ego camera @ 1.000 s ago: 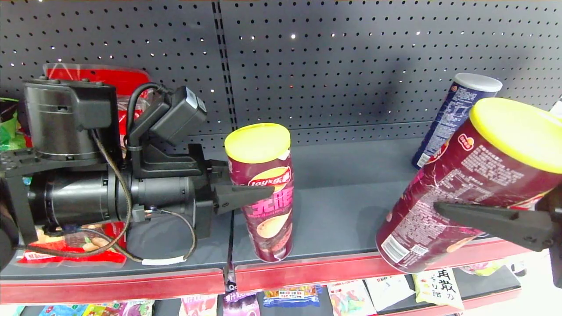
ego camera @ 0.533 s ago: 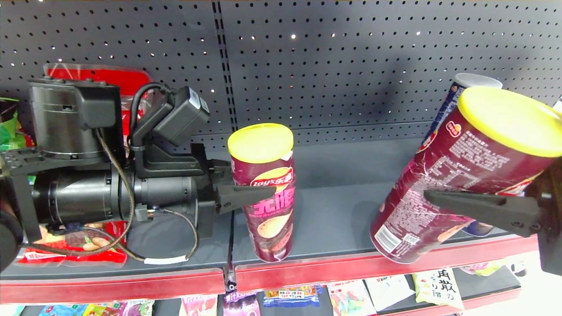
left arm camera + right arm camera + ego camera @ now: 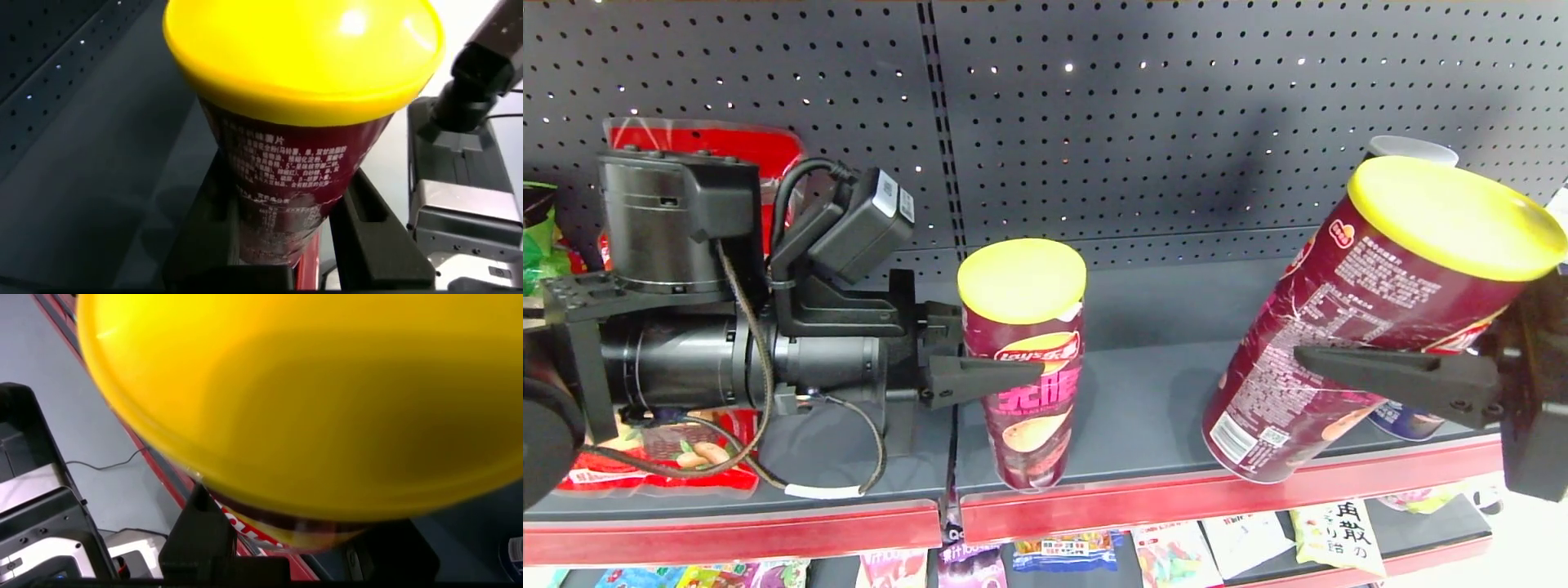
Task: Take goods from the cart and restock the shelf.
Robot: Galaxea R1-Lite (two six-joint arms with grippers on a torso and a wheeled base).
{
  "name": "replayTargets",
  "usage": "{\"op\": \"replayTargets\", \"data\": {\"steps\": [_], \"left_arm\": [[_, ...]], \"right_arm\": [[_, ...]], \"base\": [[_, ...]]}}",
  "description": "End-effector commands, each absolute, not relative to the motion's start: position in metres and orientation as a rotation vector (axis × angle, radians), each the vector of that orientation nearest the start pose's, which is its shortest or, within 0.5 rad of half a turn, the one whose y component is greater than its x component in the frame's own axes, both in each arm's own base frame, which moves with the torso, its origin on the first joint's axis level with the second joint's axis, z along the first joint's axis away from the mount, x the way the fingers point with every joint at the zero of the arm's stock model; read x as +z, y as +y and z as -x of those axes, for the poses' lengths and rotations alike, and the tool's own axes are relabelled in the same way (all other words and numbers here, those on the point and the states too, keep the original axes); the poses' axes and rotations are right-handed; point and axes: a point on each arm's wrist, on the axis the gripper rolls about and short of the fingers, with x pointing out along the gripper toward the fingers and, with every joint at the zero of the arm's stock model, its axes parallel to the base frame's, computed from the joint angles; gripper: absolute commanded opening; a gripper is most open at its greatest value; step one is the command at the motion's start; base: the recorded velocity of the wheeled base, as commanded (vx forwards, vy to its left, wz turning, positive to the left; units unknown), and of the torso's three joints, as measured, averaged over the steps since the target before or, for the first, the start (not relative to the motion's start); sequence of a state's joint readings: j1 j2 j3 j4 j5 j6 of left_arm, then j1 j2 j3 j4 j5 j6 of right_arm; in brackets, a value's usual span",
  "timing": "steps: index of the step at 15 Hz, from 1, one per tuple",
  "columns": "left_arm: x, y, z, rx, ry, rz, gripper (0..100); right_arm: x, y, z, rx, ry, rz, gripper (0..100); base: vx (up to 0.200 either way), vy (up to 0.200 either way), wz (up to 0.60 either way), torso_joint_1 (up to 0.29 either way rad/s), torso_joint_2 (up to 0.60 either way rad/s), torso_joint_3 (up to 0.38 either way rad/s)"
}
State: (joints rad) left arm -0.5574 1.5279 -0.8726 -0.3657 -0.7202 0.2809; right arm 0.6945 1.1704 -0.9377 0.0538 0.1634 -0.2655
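Snack bags (image 3: 662,457) in red film lie at the left end of the shelf (image 3: 1143,408), with pictures of nuts on the front; their print is too small to read. The left hand (image 3: 1013,359) comes in sideways just beside them and is clamped on a maroon chip can (image 3: 1033,425), one black finger (image 3: 980,377) across its front. The can stands upright near the middle of the shelf, its base just behind the red front rail (image 3: 1176,498). Its label carries a red and yellow oval logo, large pink characters and a picture of a chip, under a yellow lid (image 3: 1021,278) with nothing of the contents to see. From the left wrist the fingers (image 3: 372,220) press both sides of that can, white small print running down it.

Further right, a second maroon can (image 3: 1388,261) is gripped by the right hand (image 3: 1347,343) and tilts with its yellow top leaning right, its base above the front rail. Its back label faces out: blocks of fine white text, a small round logo, a white barcode panel near the base. Behind it a blue can (image 3: 1405,420) with a pale lid leans toward the pegboard (image 3: 1176,122). Below the shelf, small printed packets (image 3: 1176,555) sit in a row.
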Motion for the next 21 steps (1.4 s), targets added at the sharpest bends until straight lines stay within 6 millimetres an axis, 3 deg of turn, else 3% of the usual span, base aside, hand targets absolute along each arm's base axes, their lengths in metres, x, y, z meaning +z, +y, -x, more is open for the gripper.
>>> {"op": "replayTargets", "data": {"steps": [1, 10, 11, 16, 21], "left_arm": [[0.224, -0.154, -0.219, -1.324, 0.131, -0.210, 0], [0.220, -0.155, -0.224, -1.358, 0.123, -0.201, 0], [0.220, -0.154, -0.225, -1.351, 0.112, -0.201, 100], [0.220, -0.152, -0.225, -1.342, 0.109, -0.195, 100], [0.217, -0.100, -0.205, -1.192, 0.132, -0.166, 100]], "right_arm": [[0.280, 0.111, -0.128, 0.888, 0.172, 0.327, 0], [0.290, 0.116, -0.139, 0.860, 0.158, 0.321, 0], [0.290, 0.119, -0.143, 0.861, 0.163, 0.322, 0], [0.292, 0.135, -0.163, 0.864, 0.181, 0.327, 0], [0.287, 0.188, -0.232, 0.855, 0.128, 0.309, 0]], "base": [[0.000, 0.000, 0.00, 0.000, 0.00, 0.000], [0.000, 0.000, 0.00, 0.000, 0.00, 0.000], [0.000, 0.000, 0.00, 0.000, 0.00, 0.000], [0.000, 0.000, 0.00, 0.000, 0.00, 0.000], [0.000, 0.000, 0.00, 0.000, 0.00, 0.000]]}}
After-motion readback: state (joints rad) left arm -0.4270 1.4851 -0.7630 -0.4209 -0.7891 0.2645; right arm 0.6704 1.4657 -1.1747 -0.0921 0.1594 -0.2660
